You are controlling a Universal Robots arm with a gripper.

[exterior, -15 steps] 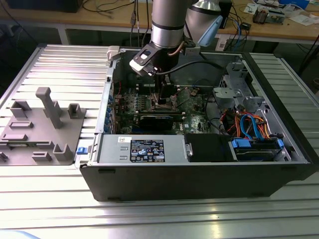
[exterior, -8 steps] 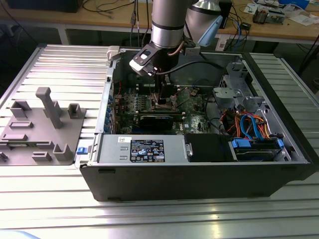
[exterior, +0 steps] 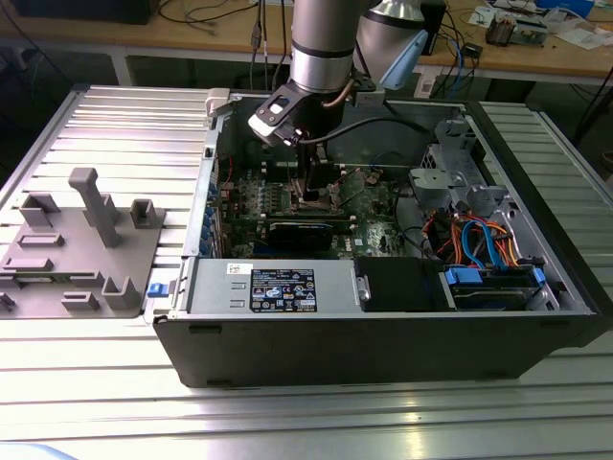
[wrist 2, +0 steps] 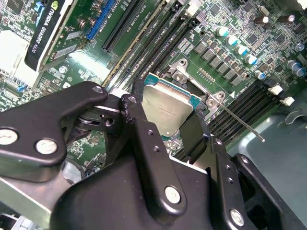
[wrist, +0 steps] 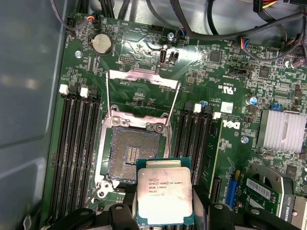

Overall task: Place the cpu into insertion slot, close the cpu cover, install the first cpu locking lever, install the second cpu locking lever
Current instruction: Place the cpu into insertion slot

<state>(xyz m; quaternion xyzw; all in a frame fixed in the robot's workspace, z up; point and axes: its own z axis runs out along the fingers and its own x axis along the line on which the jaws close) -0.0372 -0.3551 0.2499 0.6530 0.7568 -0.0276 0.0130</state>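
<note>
Black gripper holds cpu over insertion slot

Small print on the cpu; white lettering on the graphics card

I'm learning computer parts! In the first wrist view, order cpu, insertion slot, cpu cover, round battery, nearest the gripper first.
1. cpu, held in the gripper.
2. insertion slot, just beyond it.
3. cpu cover, open, past the slot.
4. round battery, near the edge of the board.
</note>
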